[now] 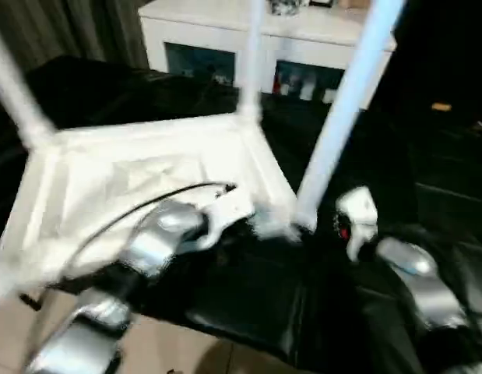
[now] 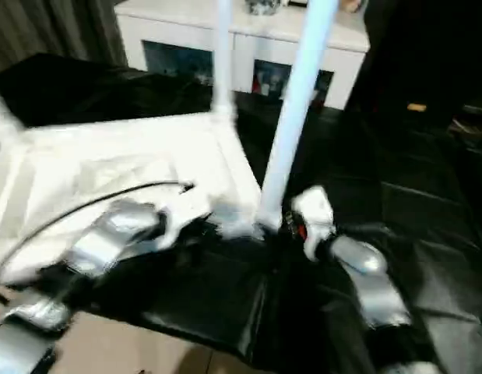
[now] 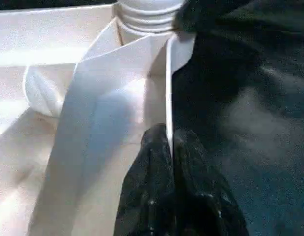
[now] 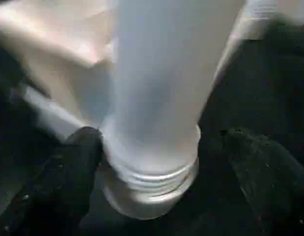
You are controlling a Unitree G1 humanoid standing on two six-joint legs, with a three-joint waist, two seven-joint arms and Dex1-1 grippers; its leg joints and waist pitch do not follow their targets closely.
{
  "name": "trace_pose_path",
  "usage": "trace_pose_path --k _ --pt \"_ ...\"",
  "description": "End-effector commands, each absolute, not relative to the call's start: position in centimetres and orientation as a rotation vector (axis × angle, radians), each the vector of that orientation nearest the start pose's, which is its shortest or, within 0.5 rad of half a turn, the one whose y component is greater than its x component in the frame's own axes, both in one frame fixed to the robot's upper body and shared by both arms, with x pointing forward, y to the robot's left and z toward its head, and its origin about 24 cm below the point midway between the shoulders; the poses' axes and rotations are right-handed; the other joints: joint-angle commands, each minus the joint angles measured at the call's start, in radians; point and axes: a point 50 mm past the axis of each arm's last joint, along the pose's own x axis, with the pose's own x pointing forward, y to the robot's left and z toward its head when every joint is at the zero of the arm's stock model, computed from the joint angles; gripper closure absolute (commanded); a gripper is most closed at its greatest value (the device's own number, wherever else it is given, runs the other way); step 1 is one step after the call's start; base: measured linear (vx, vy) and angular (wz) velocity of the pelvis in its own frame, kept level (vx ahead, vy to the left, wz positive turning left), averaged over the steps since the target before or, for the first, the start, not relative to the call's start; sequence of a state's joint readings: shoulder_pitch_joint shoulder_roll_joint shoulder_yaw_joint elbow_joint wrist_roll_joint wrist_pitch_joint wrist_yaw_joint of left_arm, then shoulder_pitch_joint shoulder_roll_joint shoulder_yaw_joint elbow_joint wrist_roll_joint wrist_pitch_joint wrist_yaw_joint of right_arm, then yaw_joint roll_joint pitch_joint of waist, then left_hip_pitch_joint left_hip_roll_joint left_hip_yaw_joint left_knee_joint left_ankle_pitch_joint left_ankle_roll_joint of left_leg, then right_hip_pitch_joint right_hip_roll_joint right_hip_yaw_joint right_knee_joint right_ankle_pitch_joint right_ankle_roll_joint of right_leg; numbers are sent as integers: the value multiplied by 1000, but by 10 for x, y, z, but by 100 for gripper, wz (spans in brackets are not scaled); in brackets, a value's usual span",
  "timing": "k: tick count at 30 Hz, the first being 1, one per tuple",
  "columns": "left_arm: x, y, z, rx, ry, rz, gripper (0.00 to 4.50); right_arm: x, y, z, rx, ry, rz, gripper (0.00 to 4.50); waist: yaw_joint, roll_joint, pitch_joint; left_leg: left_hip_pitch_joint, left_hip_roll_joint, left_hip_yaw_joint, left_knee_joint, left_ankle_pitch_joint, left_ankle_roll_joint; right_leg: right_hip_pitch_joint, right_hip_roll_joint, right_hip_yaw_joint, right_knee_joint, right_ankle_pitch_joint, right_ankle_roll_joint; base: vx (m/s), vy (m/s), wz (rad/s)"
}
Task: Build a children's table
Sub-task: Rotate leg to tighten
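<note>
Children's table (image 1: 139, 187) upside down on black sheeting (image 1: 248, 304), left of centre in the head views, ribbed underside up. Left gripper (image 3: 170, 147) pinched shut on the thin upright rim of the tabletop, just below the near corner socket. Right gripper (image 4: 156, 172) spread wide, one black finger (image 4: 68, 167) either side of the near leg (image 1: 346, 109), right at its threaded base; apparently not clamping. Leg standing in its corner socket, thread rings visible above it, so probably not screwed fully home. Two more legs (image 1: 251, 54) rising at far corners; fourth corner out of frame. White cabinet (image 1: 225, 39) along the top edge. Judged mostly built; final tightening and turning upright left.
</note>
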State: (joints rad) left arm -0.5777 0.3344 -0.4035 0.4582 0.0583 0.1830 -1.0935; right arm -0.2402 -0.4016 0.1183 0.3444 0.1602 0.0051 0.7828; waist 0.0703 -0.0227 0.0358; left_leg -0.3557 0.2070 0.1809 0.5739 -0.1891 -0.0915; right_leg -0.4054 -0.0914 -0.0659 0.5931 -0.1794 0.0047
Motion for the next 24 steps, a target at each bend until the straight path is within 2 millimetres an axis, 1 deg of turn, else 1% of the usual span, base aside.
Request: trace_pose_path --k 1,2,4,5,6,8,9,12,13,14,15,16,19,20,22,24 --pt "291 90 43 471 511 -1495 450 278 -176 35 -230 214 897 22 2 -8 -50 -1 26 1 -65 -200 95 53 -45 40 -56 -139 -250 0 0 0" --pt "289 91 42 472 521 -1507 450 277 -176 35 -232 215 911 22 0 -8 -47 -2 26 1 -67 -205 88 53 -46 40 -58 -160 -245 0 0 0" --pt "288 92 42 476 523 -1512 450 278 -176 35 -235 214 916 22 0 -7 -47 0 25 0 -67 -209 81 51 -45 41 -60 -176 -240 0 0 0" --pt "288 93 42 479 522 -1510 450 278 -176 35 -233 213 918 22 0 -9 -46 1 24 1 -67 -220 73 50 -45 42 -63 -195 -233 0 0 0" --pt "288 93 42 482 521 -1508 450 279 -176 35 -230 211 919 22 0 -10 -47 1 24 1 -66 -220 72 51 -45 42 -63 -197 -231 0 0 0" --pt "288 95 42 486 519 -1505 450 279 -176 37 -216 208 936 50 2 -11 -47 1 23 1 -66 -212 69 51 -45 42 -61 -190 -226 0 0 0" --pt "288 95 42 487 519 -1504 450 279 -176 37 -214 207 938 50 2 -10 -48 1 23 0 -66 -209 71 52 -45 42 -61 -184 -225 0 0 0" --pt "288 96 43 489 520 -1504 450 278 -176 38 -206 206 959 80 3 -10 -50 0 22 0 -63 -183 77 54 -43 41 -55 -140 -234 0 0 0" --pt "288 96 43 489 520 -1504 450 278 -176 38 -206 206 959 90 4 -8 -51 0 22 1 -62 -174 81 54 -43 41 -54 -123 -239 0 0 0" --pt "288 97 44 491 523 -1502 450 278 -176 38 -202 207 967 90 4 -8 -52 0 22 1 -61 -168 83 55 -43 41 -52 -112 -242 0 0 0" --pt "288 98 44 491 526 -1501 450 277 -177 37 -200 209 971 105 5 -9 -52 1 22 1 -60 -165 86 55 -42 41 -51 -102 -247 0 0 0" --pt "288 98 44 492 530 -1501 450 275 -177 36 -194 214 977 115 5 -7 -53 1 22 2 -60 -162 88 55 -42 41 -50 -96 -251 0 0 0" --pt "288 99 44 493 535 -1501 450 274 -177 35 -188 219 980 140 6 -7 -52 1 22 1 -60 -168 87 56 -43 41 -51 -107 -251 0 0 0" --pt "287 100 43 496 542 -1502 450 273 -177 34 -180 221 979 149 6 -5 -52 2 22 1 -60 -171 85 56 -42 41 -52 -109 -251 0 0 0" --pt "287 100 43 497 545 -1502 450 273 -177 34 -176 222 980 166 6 -6 -53 2 22 1 -61 -170 83 56 -42 41 -51 -103 -253 0 0 0" --pt "287 100 42 497 551 -1503 450 272 -177 33 -167 225 984 172 7 -7 -53 1 21 1 -60 -167 82 57 -42 40 -50 -99 -253 0 0 0"
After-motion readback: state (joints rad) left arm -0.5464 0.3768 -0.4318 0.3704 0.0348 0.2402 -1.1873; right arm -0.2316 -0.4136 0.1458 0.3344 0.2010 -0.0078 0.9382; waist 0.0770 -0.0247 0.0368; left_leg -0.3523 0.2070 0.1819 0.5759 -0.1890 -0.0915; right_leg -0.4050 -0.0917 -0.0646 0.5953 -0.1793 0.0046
